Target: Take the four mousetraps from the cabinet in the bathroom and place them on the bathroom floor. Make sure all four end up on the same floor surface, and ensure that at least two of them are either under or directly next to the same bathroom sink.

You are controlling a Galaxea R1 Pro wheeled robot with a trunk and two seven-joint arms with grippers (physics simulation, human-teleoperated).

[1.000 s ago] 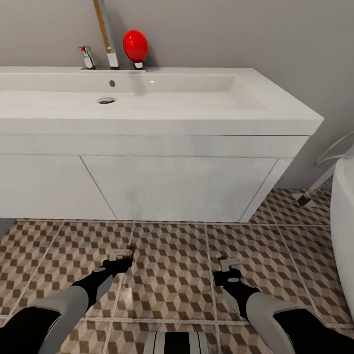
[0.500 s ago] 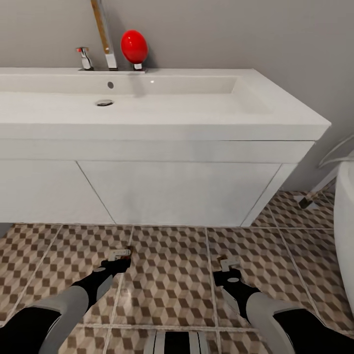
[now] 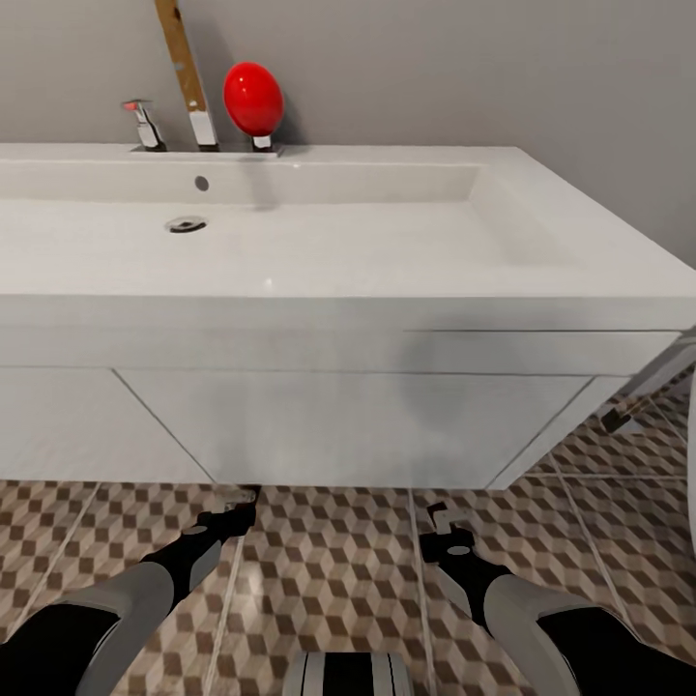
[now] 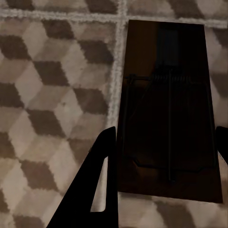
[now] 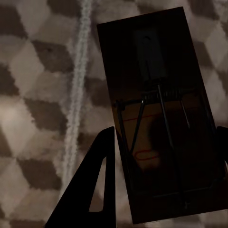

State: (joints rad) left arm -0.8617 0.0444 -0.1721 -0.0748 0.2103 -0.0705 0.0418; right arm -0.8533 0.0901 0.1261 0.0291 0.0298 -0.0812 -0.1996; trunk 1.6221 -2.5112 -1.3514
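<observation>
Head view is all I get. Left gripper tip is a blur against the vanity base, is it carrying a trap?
Observer: Yes. Left wrist view shows a dark mousetrap clamped between the left gripper fingers.
Operator: And the right one?
Observer: Same. The right gripper is shut on a second mousetrap, spring and bar facing the camera.
Operator: What's below them?
Observer: Patterned floor tile, a grout line running beside each trap.

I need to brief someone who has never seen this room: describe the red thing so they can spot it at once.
Find the wide white sink against the grey wall. At its back edge stands the chrome tap, with a tall, mostly tan spout beside it. The red egg-shaped object sits just past that spout, on a small chrome base, the one bright, rounded thing among pale and metal ones.
</observation>
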